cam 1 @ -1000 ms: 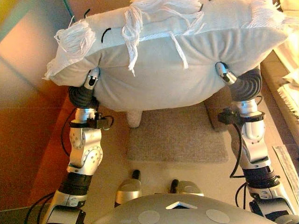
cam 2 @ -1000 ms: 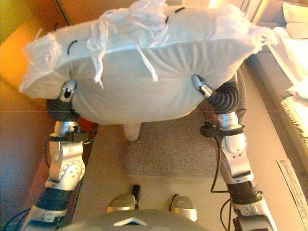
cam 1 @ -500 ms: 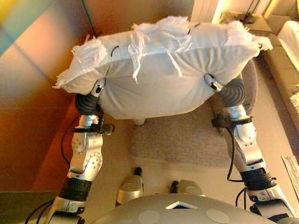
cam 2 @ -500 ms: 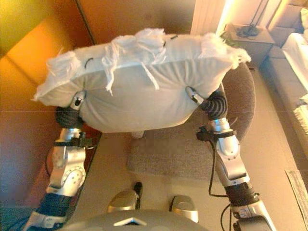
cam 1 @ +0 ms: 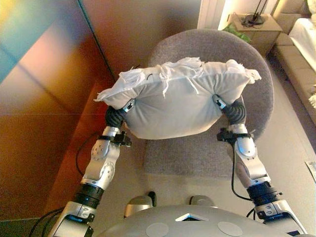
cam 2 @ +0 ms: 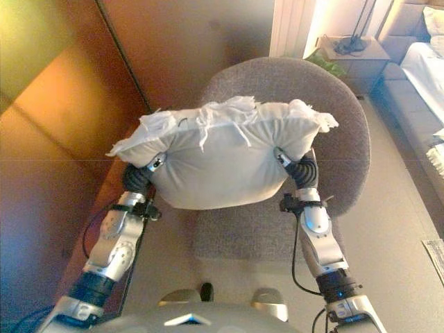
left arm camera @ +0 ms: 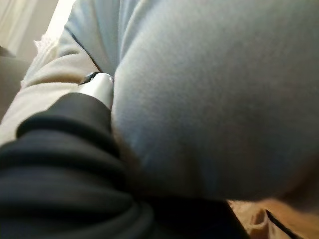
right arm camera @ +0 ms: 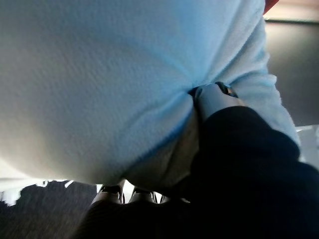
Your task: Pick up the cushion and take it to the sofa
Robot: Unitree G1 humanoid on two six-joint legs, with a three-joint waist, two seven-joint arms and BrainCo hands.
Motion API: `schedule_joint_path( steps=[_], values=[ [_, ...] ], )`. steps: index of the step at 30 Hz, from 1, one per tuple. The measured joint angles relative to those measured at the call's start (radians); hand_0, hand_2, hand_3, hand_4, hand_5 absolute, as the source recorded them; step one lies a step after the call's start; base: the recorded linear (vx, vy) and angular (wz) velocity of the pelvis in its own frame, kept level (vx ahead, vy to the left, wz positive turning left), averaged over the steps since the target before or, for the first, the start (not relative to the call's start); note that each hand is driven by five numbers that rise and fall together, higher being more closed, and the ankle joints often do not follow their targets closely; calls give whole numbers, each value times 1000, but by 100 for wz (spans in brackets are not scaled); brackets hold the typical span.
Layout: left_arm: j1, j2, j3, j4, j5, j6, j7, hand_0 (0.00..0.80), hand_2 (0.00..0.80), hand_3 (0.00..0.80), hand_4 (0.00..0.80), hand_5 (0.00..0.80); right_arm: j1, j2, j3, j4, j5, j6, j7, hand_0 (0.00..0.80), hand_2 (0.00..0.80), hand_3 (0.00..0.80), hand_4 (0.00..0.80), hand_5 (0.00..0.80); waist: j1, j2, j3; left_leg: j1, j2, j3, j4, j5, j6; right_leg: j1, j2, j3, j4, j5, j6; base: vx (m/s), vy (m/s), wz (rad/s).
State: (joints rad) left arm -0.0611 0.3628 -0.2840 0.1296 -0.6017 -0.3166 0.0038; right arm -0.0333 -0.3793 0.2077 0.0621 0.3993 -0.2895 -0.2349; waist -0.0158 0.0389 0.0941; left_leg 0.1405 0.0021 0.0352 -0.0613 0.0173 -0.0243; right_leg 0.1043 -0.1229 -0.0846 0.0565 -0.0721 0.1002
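Cushion [cam 1: 177,106] now sits lower w/ grey chair [cam 1: 256,74] showing behind vs 1 s ago, both hands, left hand [cam 1: 129,105] & right hand [cam 1: 218,101], pinching its ends, so carry's under way; sofa not reached.

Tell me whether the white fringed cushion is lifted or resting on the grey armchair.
Lifted: the white fringed cushion is clamped between the left hand and right hand, above the grey armchair seat.

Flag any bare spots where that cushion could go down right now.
Bare: the grey chair seat and curved back under the cushion, and the floor strip between chair and bed. Crowded: the small table holds a lamp base; left hand and right hand press into the cushion's ends.
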Motion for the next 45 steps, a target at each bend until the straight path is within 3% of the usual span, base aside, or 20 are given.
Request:
schedule_joint_path(
  steps=[3, 20, 28, 41, 45],
  values=[
    [-38, -1, -19, 51, 0, 4, 0, 800, 800, 800, 800, 800, -1, 8, -2, 25, -30, 0, -29, 800, 800, 800, 800, 800, -4, 1, -1, 19, 7, 26, -19, 0, 0, 11, 10, 25, -29, 17, -2, 41, -16, -26],
    [-204, -111, -117, 403, 45, 11, 11, 800, 800, 800, 800, 800, -25, 16, -12, 258, -35, 25, -93, 800, 800, 800, 800, 800, -140, 2, 7, 44, 16, 136, -26, 2, -1, -7, 26, 132, -72, 78, 4, 34, -29, -21],
    [-342, -121, -128, 563, 66, 28, 41, 800, 800, 800, 800, 800, -173, 16, 13, 358, -33, 102, -143, 800, 800, 800, 800, 800, -139, 8, 61, 43, 25, 157, -26, 9, -7, -6, 34, 135, -102, 114, -7, 45, -44, -8],
    [-379, -116, -126, 613, 57, 89, 85, 800, 800, 800, 800, 800, -251, 21, 45, 476, -23, 239, -91, 800, 800, 800, 800, 800, -124, -9, 82, 140, 41, 154, -27, -4, -23, 102, 48, 132, -132, 116, -9, 214, -66, -1],
    [-370, -118, -127, 644, 61, 142, 74, 800, 800, 800, 800, 800, -262, 23, 46, 544, -23, 281, -42, 800, 800, 800, 800, 800, -95, -28, 85, 189, 52, 153, -27, -12, -34, 150, 59, 129, -132, 110, -19, 324, -120, 1]
  ],
)
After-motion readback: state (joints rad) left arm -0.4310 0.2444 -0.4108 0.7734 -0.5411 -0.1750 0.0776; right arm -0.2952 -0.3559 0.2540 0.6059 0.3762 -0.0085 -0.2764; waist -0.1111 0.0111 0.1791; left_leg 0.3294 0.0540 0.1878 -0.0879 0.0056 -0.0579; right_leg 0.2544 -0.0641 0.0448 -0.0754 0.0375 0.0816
